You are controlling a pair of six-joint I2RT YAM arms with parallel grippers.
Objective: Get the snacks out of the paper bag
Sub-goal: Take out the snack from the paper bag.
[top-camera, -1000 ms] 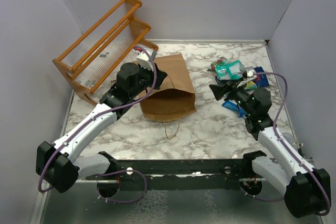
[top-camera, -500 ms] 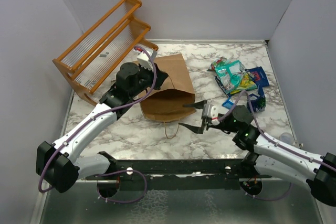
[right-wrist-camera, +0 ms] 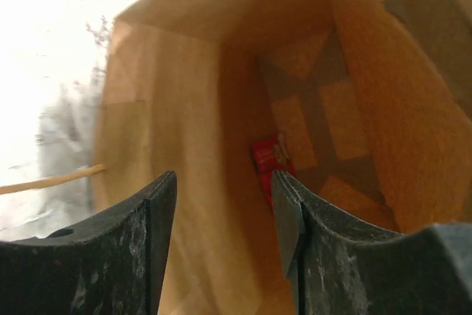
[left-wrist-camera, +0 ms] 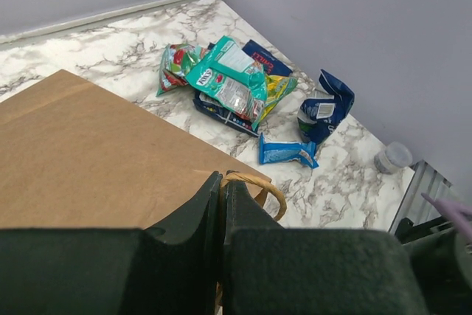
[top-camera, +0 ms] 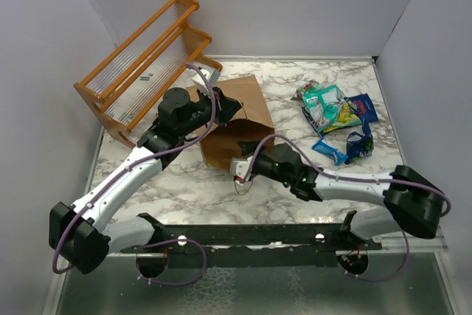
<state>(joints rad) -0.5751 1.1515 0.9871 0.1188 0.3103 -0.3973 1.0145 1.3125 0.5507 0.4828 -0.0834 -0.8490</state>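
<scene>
Brown paper bag (top-camera: 247, 108), red packet (right-wrist-camera: 270, 158) inside; left gripper (left-wrist-camera: 221, 191) tight on handle, right gripper (right-wrist-camera: 223, 182) wide.

Brown paper bag (top-camera: 251, 108), red packet (right-wrist-camera: 270, 161)

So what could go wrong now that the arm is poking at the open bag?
The red packet lies deep inside the paper bag, flat against the paper. The open right gripper is only at the mouth, so reaching in it may snag or crumple a wall, or pinch paper along with the packet. The left gripper seems to hold just the twisted handle; if that slips, the mouth may sag shut.
</scene>
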